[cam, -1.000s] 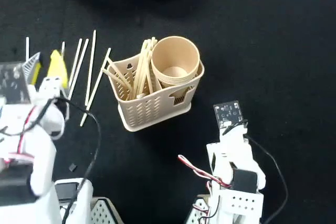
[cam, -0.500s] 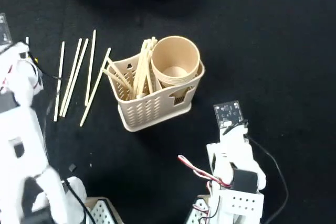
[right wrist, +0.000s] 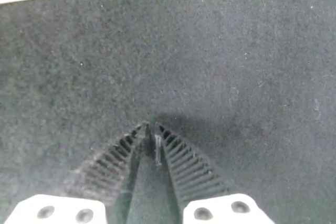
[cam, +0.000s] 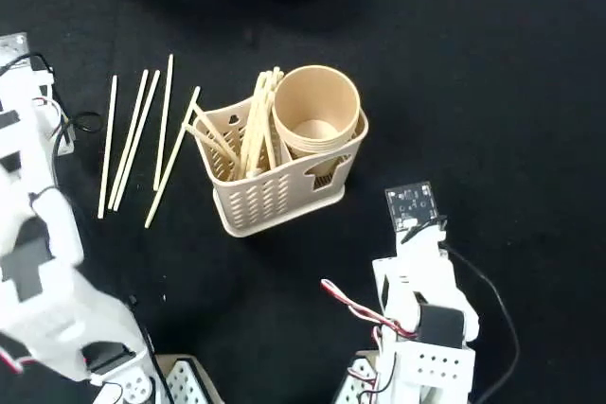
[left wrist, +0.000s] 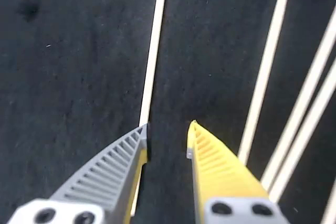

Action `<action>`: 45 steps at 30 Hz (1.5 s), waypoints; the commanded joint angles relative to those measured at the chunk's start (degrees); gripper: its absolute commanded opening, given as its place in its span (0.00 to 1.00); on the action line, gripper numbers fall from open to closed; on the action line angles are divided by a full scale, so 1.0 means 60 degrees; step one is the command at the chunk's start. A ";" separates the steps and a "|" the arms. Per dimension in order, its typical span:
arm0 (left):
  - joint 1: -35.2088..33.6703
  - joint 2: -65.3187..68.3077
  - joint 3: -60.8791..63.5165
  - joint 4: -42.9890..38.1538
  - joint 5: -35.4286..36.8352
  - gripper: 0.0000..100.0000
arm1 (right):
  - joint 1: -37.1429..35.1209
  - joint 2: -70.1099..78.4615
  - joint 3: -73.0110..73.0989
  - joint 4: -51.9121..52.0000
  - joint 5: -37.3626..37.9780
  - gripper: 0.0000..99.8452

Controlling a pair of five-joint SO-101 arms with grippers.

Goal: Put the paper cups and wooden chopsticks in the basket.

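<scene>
Paper cups (cam: pixel 316 106): nested together in one compartment of the basket (cam: pixel 275 198). That half of the job looks done.

Wooden chopsticks: a bundle (cam: pixel 254 130) stands in the other compartment. Six loose sticks (cam: pixel 133 139) lie on the table (cam: pixel 473 92) beside the basket, toward the left arm (cam: pixel 28 186).

Step in hand, as it reads: lining up a pick on the outermost loose stick (left wrist: pixel 153 51).

Left gripper (left wrist: pixel 167 127): spread and empty, low over the cloth. The outermost stick runs under the tip of the grey jaw, not through the gap. The next stick (left wrist: pixel 262 72) lies just outside the yellow jaw.

Right gripper (right wrist: pixel 149 127): pressed together, holding nothing, hanging over bare table close to a corner of the basket.

Next move, your call:
- Shift the left gripper sideways so the outermost stick sits between the jaws.
- Drop to the cloth and close on that one stick only.
- Watch the neighbouring stick; it lies close enough to get nudged.
- Then carry the stick to the chopstick compartment.
</scene>
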 commanded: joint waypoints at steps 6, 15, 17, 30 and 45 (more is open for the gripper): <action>-0.0125 0.2681 -0.2044 -0.0205 -0.0879 0.14 | -0.0103 -0.0681 -0.0037 0.0044 0.0059 0.01; -0.0110 0.2945 -0.1971 -0.0190 -0.0967 0.13 | -0.0103 -0.0681 -0.0037 0.0044 0.0059 0.01; -0.0110 0.2945 -0.1971 0.0000 -0.0967 0.13 | -0.0103 -0.0681 -0.0037 0.0044 0.0059 0.01; -0.0037 0.2857 -0.2015 0.0791 -0.0967 0.03 | -0.0103 -0.0681 -0.0037 0.0044 0.0059 0.01; 0.0491 0.2842 -0.3890 0.4410 -0.0952 0.03 | -0.0103 -0.0681 -0.0037 0.0044 0.0059 0.01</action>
